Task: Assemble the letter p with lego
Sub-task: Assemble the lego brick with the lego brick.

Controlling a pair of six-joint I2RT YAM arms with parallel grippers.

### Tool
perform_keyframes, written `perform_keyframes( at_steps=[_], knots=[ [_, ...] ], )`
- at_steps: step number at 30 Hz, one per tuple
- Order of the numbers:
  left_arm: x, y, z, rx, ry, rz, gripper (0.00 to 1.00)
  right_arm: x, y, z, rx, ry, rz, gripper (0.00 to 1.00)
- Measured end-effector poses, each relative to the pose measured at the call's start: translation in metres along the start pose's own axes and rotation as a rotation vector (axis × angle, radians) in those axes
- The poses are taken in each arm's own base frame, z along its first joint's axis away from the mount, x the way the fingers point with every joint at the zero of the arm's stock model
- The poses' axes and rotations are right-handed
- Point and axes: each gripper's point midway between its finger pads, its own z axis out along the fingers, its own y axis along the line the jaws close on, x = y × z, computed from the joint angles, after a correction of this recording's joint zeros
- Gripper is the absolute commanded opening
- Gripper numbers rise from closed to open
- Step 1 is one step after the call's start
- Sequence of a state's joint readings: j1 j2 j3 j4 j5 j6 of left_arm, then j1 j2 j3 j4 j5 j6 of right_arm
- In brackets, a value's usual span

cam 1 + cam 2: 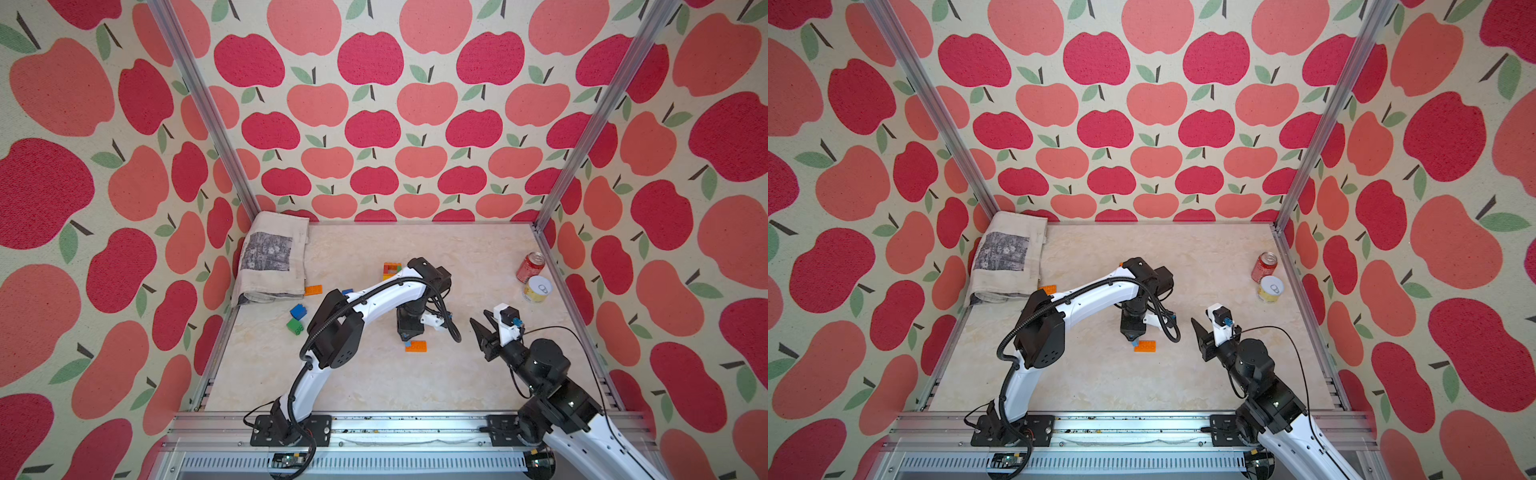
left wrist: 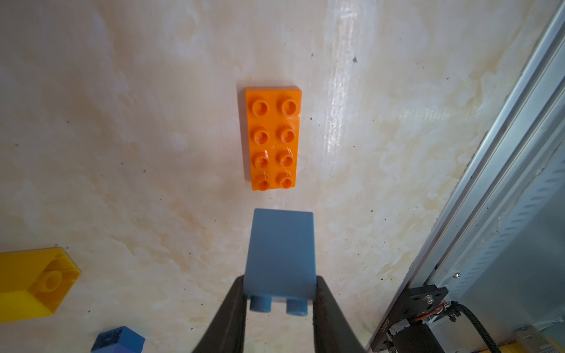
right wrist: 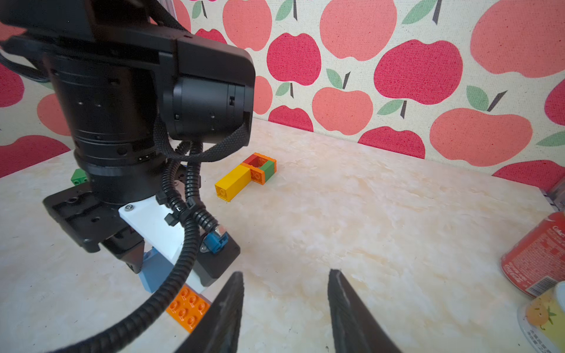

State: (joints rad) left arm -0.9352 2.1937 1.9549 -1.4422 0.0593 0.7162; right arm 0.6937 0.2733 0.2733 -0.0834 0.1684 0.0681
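Light-blue brick (image 2: 281, 253) is pinched between my left fingers (image 2: 232, 308) in the left wrist view, studs toward the camera. Its far end stops just short of an orange plate (image 2: 273, 137) lying flat, studs up, on the worktop (image 2: 122, 122). A yellow brick (image 2: 33, 284) and a blue brick (image 2: 117, 340) show at the frame's edge.

From the right wrist I see my right fingers (image 3: 227, 311) partly spread with nothing between them. The held brick hangs tilted beside the plate, and I can't tell if they touch. Beyond lies a joined piece (image 3: 244, 175) of yellow, orange, red and green.

In both top views the plate sits mid-worktop, with a red can (image 1: 530, 267) at the right edge and a cloth (image 1: 272, 259) in the back left corner. In a top view a green brick (image 1: 294, 326) lies near the left edge.
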Motion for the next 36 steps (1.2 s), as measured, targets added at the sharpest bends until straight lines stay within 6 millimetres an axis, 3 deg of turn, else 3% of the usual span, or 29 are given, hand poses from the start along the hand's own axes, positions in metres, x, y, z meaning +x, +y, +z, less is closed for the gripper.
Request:
perform_keyframes(
  at_steps=[14,20,36],
  knots=[
    [-0.005,0.001,0.021,-0.029,0.118,0.051,0.24,0.003,-0.003,-0.001,0.017,0.008,0.010,0.48],
    [-0.011,0.009,0.022,-0.056,0.132,0.027,0.25,0.003,-0.003,-0.001,0.018,0.008,0.010,0.48],
    [-0.020,-0.002,0.021,-0.059,0.185,-0.032,0.27,0.004,-0.003,-0.001,0.018,0.008,0.010,0.49]
  ],
)
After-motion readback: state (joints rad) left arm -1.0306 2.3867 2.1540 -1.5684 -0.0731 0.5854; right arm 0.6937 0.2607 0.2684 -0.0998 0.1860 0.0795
